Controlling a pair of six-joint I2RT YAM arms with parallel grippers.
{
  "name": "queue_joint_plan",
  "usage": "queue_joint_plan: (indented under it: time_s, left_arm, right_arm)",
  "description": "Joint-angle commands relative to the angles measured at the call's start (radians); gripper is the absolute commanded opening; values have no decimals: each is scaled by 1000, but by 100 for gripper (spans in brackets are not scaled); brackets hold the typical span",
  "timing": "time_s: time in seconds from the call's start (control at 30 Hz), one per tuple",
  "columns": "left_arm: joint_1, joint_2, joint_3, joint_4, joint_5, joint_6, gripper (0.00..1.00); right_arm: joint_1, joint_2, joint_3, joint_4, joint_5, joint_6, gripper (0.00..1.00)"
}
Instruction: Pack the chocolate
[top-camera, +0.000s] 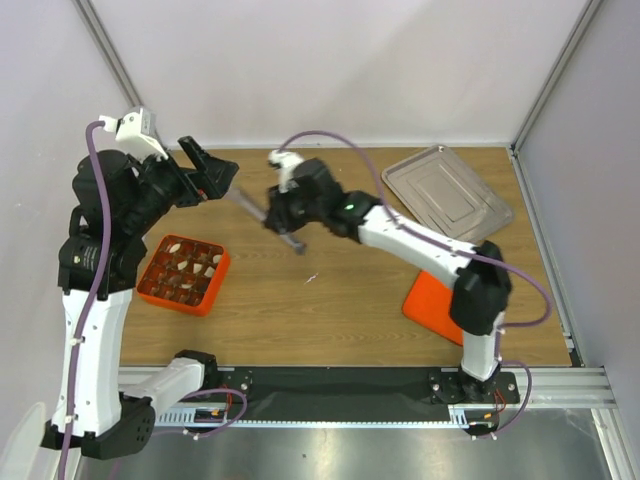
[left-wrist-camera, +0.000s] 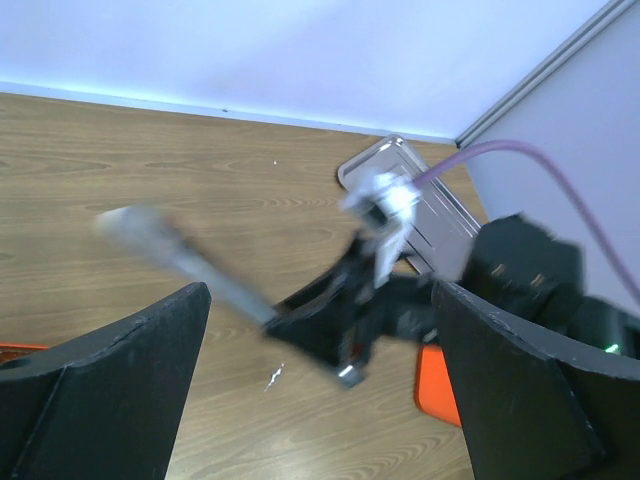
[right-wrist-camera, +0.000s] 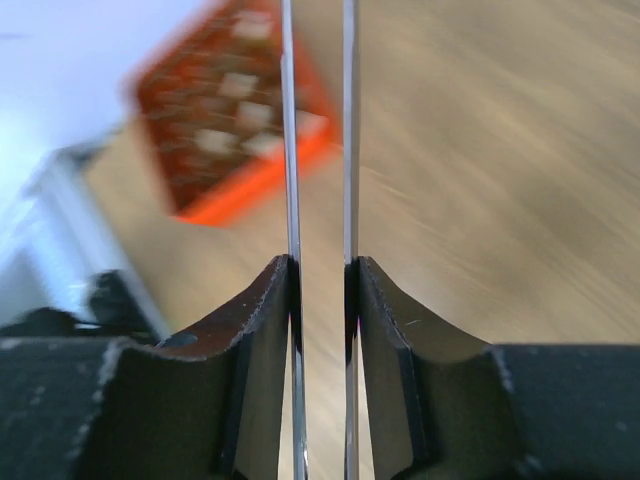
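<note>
The chocolate (top-camera: 204, 263) lies in the cells of the orange gridded box (top-camera: 214, 288) at the table's left: dark brown pieces and a few cream-white ones. The box shows blurred in the right wrist view (right-wrist-camera: 240, 205), with cream pieces (right-wrist-camera: 240, 85) in it. My right gripper (top-camera: 284, 215) is shut on the thin metal tongs (top-camera: 245, 204), held above mid-table; the two blades (right-wrist-camera: 290, 150) run between its fingers (right-wrist-camera: 262, 330). My left gripper (top-camera: 208, 176) is open and empty, raised behind the box, and faces the tongs (left-wrist-camera: 165, 248); its fingers (left-wrist-camera: 110, 390) frame that view.
A metal tray (top-camera: 447, 192) lies at the back right, also in the left wrist view (left-wrist-camera: 430, 205). An orange lid (top-camera: 430, 296) lies under the right arm. A small white scrap (top-camera: 312, 278) lies on the wood at mid-table.
</note>
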Motion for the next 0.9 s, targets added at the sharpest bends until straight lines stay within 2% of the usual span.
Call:
queue_joint_plan:
  time_s: [0.0, 0.17, 0.27, 0.5, 0.87]
  left_arm:
    - [7, -28, 36, -12, 29, -14, 100]
    - [5, -54, 43, 1, 78, -33, 100]
    - [7, -69, 33, 5, 104, -45, 100]
    - [5, -94, -6, 11, 134, -40, 100]
    - [7, -115, -18, 11, 141, -24, 100]
  right_arm:
    - [85, 122, 137, 128, -44, 48, 34]
    - [231, 357, 396, 95, -67, 36, 34]
    - [271, 432, 473, 95, -73, 48, 34]
    - [294, 517, 499, 219, -161, 84, 34]
    - [297, 626, 578, 197, -199, 116, 34]
